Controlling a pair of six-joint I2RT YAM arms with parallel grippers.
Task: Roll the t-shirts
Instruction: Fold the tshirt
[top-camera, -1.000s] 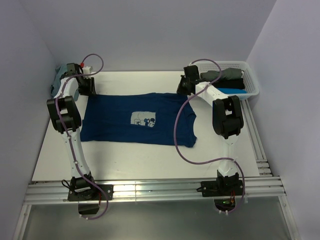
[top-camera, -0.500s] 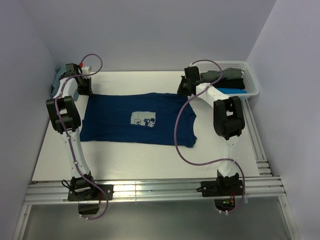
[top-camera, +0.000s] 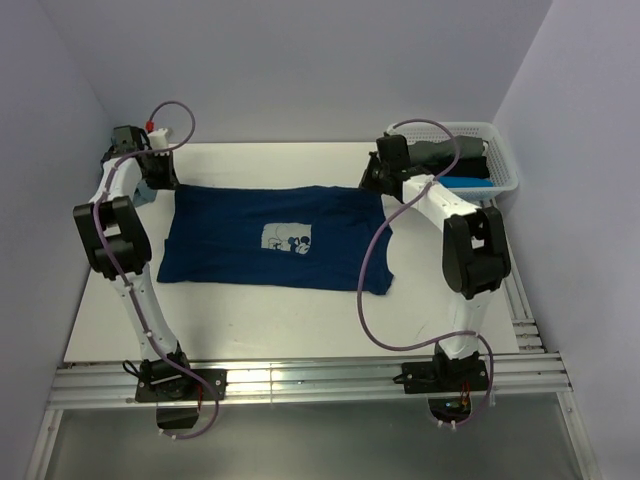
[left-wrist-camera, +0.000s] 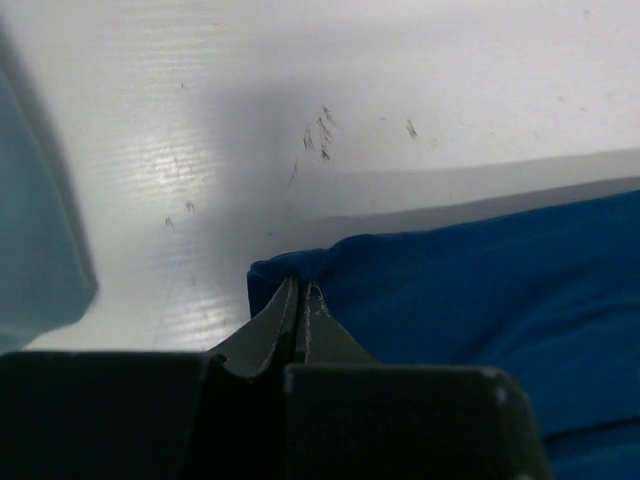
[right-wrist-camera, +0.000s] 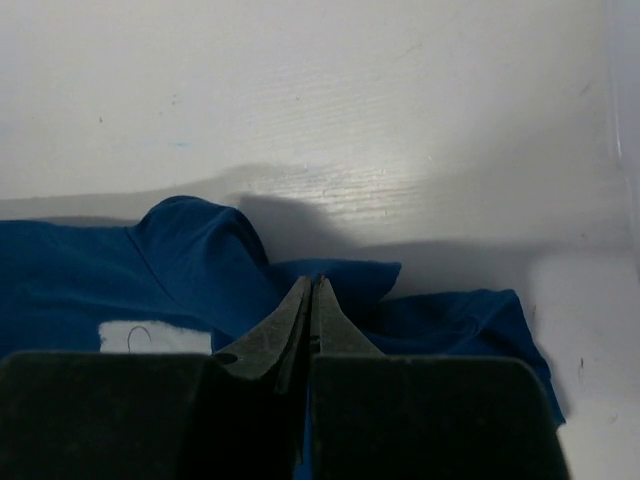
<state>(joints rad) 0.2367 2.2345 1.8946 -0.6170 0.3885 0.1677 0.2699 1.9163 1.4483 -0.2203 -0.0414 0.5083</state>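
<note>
Where pinched, rumpled soft navy t-shirt (top-camera: 220, 240)

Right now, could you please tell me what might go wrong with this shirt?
The left pincer holds only the very corner of the shirt, so the cloth may slip out. The right pincer is shut on bunched cloth at the back right corner, so pulling may leave the roll uneven.
</note>
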